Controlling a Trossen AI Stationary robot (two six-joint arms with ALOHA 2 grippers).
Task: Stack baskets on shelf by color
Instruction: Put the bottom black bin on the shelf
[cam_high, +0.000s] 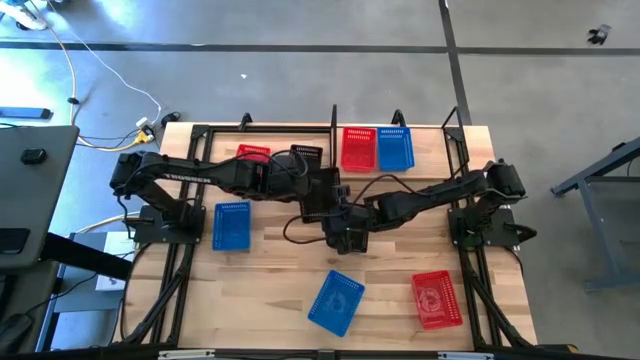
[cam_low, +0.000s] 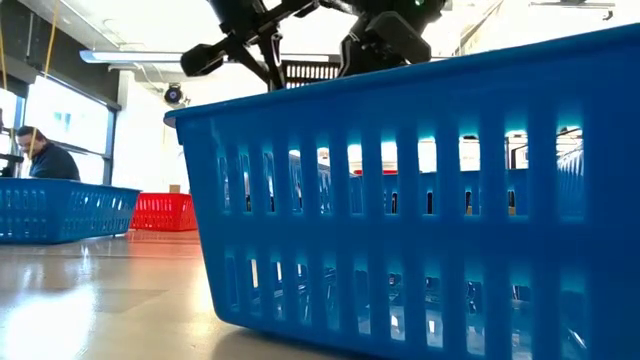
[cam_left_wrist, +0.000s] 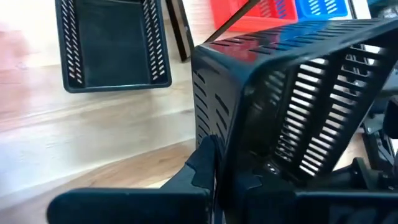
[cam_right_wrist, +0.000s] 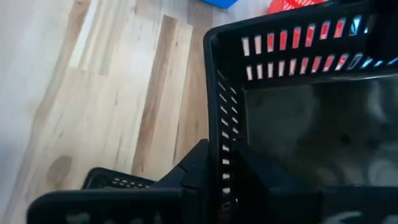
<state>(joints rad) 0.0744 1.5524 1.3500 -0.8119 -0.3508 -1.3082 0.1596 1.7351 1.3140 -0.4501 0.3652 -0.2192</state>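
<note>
Both grippers clamp one black basket above mid-table.

The left gripper (cam_left_wrist: 214, 168) pinches a side wall of the black basket (cam_left_wrist: 292, 106), which is tilted; the right gripper (cam_right_wrist: 217, 177) pinches another wall of it. Both meet at frame centre in the high view. A second black basket (cam_left_wrist: 112, 43) sits flat near the shelf (cam_high: 335, 128), where a red basket (cam_high: 357, 148) and a blue basket (cam_high: 394, 148) stand side by side, touching.
</note>
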